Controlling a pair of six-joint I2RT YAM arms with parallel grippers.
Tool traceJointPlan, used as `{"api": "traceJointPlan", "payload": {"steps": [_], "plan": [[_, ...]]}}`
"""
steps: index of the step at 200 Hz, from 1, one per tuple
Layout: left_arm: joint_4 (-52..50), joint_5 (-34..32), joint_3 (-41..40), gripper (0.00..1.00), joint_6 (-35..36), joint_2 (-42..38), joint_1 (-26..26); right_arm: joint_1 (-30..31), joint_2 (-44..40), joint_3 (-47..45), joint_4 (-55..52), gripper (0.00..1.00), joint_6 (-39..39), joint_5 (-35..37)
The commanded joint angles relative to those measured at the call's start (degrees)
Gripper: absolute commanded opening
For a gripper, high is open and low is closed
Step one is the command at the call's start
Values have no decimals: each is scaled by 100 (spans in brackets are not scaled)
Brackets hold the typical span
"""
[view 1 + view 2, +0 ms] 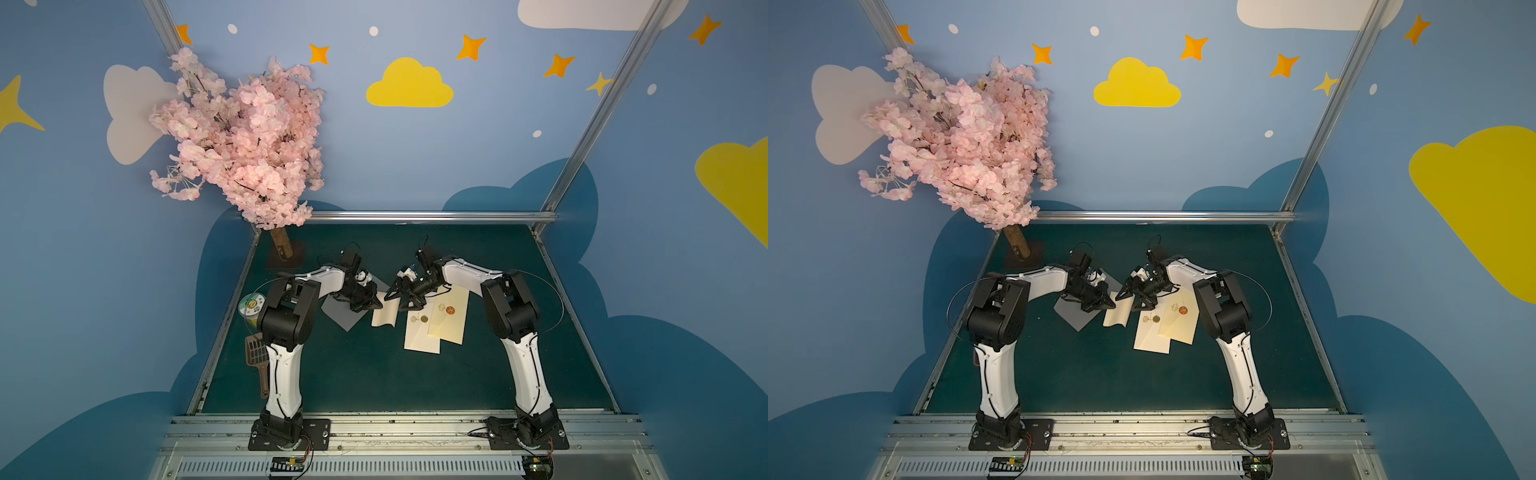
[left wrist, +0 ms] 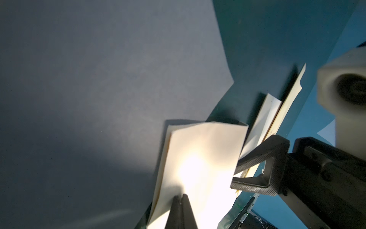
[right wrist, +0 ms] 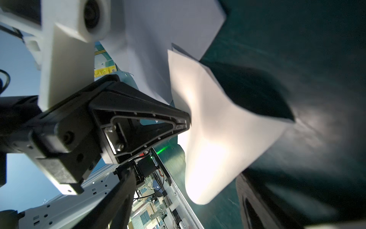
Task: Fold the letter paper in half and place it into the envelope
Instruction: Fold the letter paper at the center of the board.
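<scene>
The cream letter paper is doubled over in a loose curve and lifted a little off the green table. My left gripper is shut on one edge of it; the right wrist view shows those jaws pinching the sheet. My right gripper stands open just right of the paper, whose rounded end hangs between its spread fingers without touching them. Two cream envelopes overlap to the right, one with an orange seal and one with gold seals.
A grey sheet lies flat under my left gripper. A pink blossom tree stands at the back left corner on a brown trunk. A round container and a brown scoop lie just inside the table's left rail.
</scene>
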Motion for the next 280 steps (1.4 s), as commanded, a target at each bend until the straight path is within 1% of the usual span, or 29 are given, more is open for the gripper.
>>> {"api": "traceJointPlan", "payload": {"steps": [1,33,43,62,77,98,121,135,157,164,167,179,193,198,208,210,211,213,239,255,273,280], "plan": [[-200,-304,-62,3,129,356,-21,97,128,-275,562,74,175,-178],[-183,-264,-17,3,123,416,-9,113,-61,-701,1367,64,487,-627],[-176,-252,-3,3,114,434,-10,132,-91,-794,1467,64,544,-710],[-166,-229,33,3,90,471,0,184,-219,-1001,1475,68,559,-745],[-155,-222,55,3,80,482,9,183,-433,-1295,1502,65,558,-590],[-143,-208,72,3,66,466,10,130,-590,-1586,1601,50,676,-358],[-138,-192,79,3,12,361,18,80,-525,-1527,1452,32,713,-238],[-181,-163,132,3,-32,212,34,72,-544,-1455,1271,21,624,-176],[-383,-213,330,4,0,-141,61,26,-726,-1474,1115,6,542,-144],[-475,-260,409,8,48,-255,71,-5,-822,-1503,1075,1,530,-153],[-519,-276,444,11,72,-297,73,-16,-867,-1512,1056,0,517,-170],[-642,-278,549,30,147,-446,111,-73,-1053,-1569,981,0,475,-252],[-680,-234,616,57,162,-614,160,-115,-1275,-1619,858,0,379,-382],[-679,-225,623,70,150,-671,173,-119,-1353,-1624,780,0,325,-430],[-597,-159,625,89,113,-778,200,-142,-1474,-1625,654,0,220,-560],[-571,-131,626,97,105,-795,205,-142,-1497,-1626,630,0,200,-587],[-556,-117,621,99,101,-808,212,-147,-1511,-1628,616,0,190,-599],[-528,-86,616,100,105,-824,210,-146,-1528,-1629,588,0,168,-630],[72,474,524,100,63,-1024,219,-160,-1762,-1646,369,0,-67,-952],[711,1062,323,100,-73,-1084,266,-160,-1853,-1638,225,0,-231,-1105],[1615,1781,26,100,-433,-1060,333,-153,-1936,-1662,210,0,-310,-1236],[1804,1939,-46,100,-535,-1022,363,-157,-1965,-1671,236,0,-305,-1276]]}}
